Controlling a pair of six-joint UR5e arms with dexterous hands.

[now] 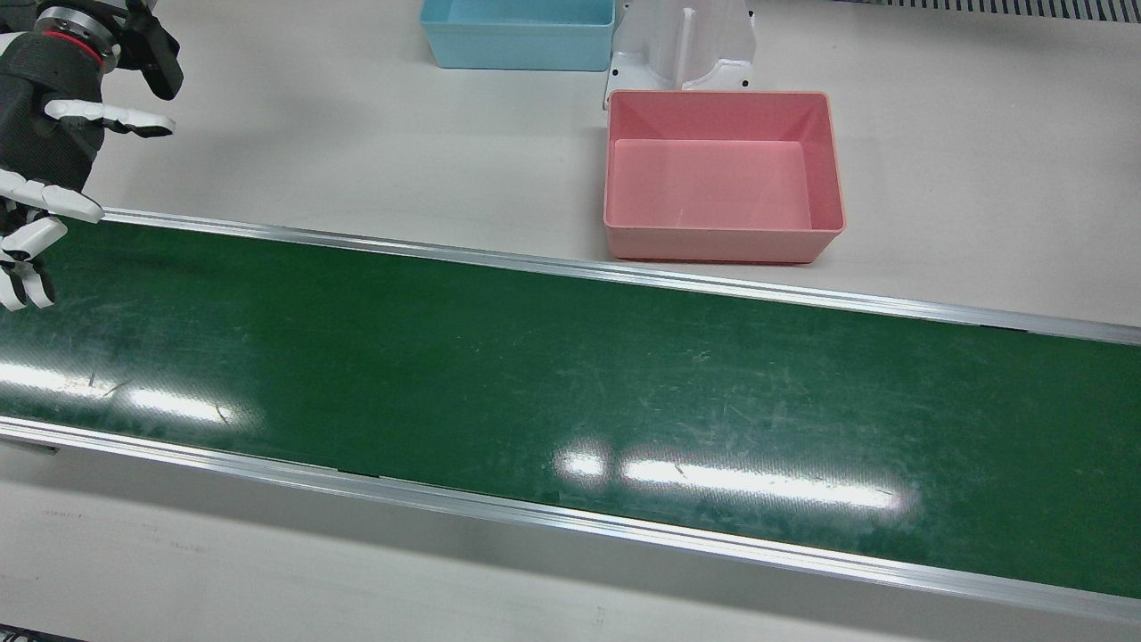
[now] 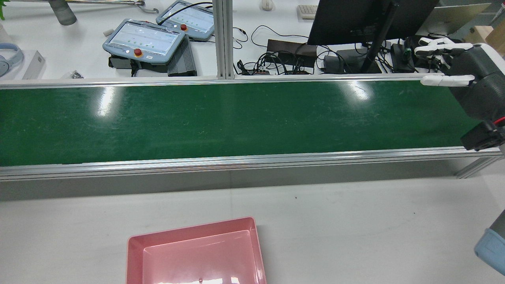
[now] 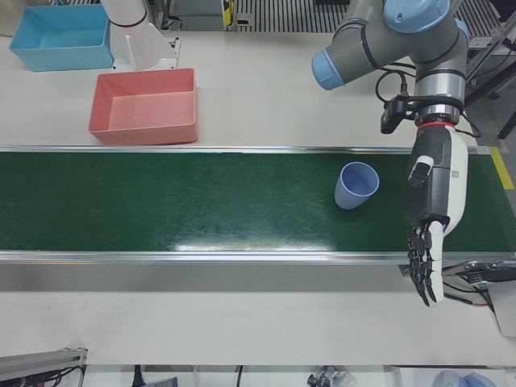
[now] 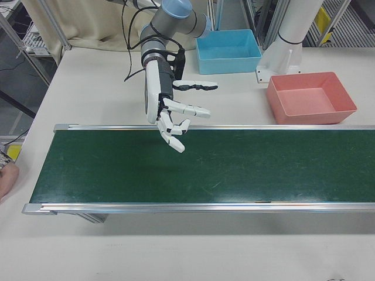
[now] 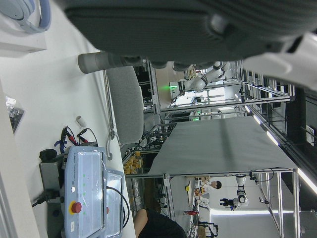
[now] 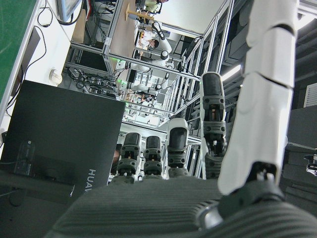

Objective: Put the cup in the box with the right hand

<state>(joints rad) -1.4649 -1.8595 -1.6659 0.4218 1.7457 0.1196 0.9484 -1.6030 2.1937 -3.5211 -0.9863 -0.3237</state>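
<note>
A light blue cup (image 3: 355, 185) stands upright on the green conveyor belt (image 3: 201, 201), seen only in the left-front view. My left hand (image 3: 431, 214) hangs open just to the view's right of the cup, not touching it, fingers straight and pointing nearly level across the belt. My right hand (image 4: 170, 114) is open and empty above the belt's far edge at the other end; it also shows in the front view (image 1: 40, 152) and the rear view (image 2: 453, 69). The pink box (image 1: 628, 236) sits empty on the white table beside the belt.
A blue box (image 1: 517, 53) and a white arm pedestal (image 1: 682, 45) stand behind the pink box. The belt has raised aluminium rails (image 1: 570, 267). Teach pendants (image 2: 144, 39), cables and a monitor (image 2: 367, 19) lie beyond the belt on the operators' side.
</note>
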